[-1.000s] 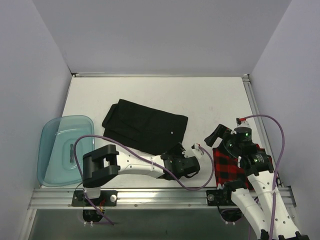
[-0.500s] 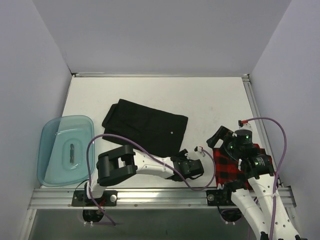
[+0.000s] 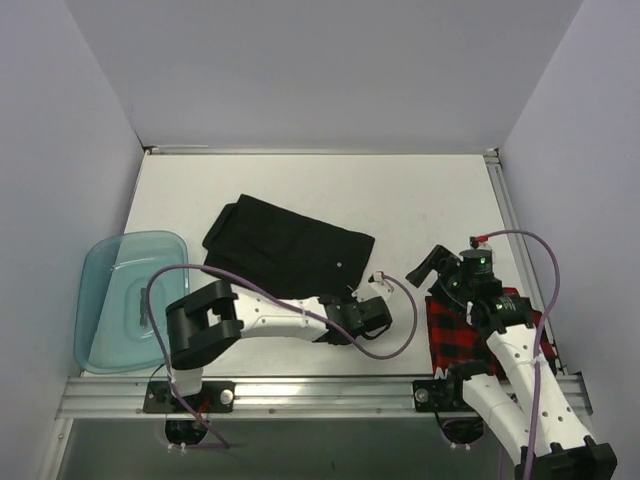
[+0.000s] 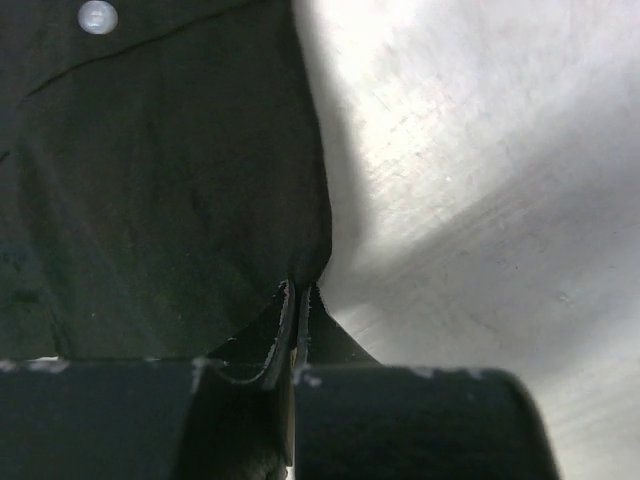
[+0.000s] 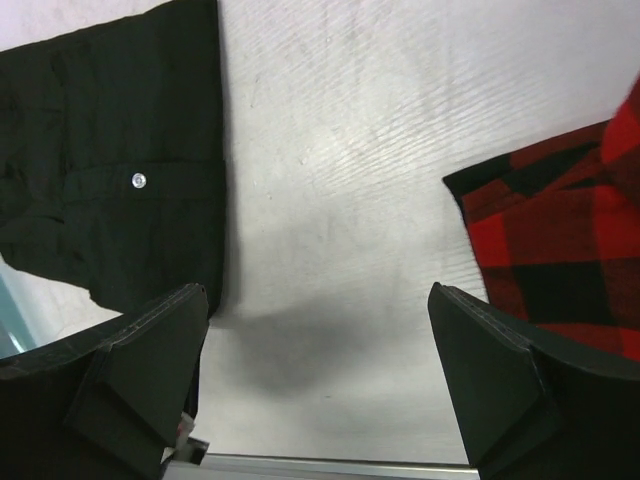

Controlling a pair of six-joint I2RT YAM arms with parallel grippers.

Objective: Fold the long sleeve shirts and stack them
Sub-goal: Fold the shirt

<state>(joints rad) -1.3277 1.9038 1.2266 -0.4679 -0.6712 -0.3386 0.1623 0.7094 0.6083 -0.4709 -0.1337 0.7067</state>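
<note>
Left gripper (image 4: 298, 295) has closed since a second ago: jaws were apart, now pressed together on the near-right corner of the black shirt (image 3: 285, 250). Left arm also swung in toward that corner. Right arm barely shifted.

Layout, everything referenced to the black shirt:
- table (image 3: 430, 190): white, the shirt lies flat on it, roughly mid-left, skewed.
- tub (image 3: 110, 290): teal, translucent, left of the shirt, at the table's edge, not touching the shirt.
- check shirt (image 3: 452, 335): red-and-black, bunched to the right and nearer the arm bases, well apart from the black one, partly under the right arm.
- right gripper (image 5: 315, 295): above bare table between the two shirts, fingers spread wide, holding nothing.
- left gripper in the wrist view: black cloth pinched in the seam between the fingers, fabric pulled to a point there.
- button (image 4: 97, 16): small, white, on the black shirt near its right edge, away from the clamped corner.
</note>
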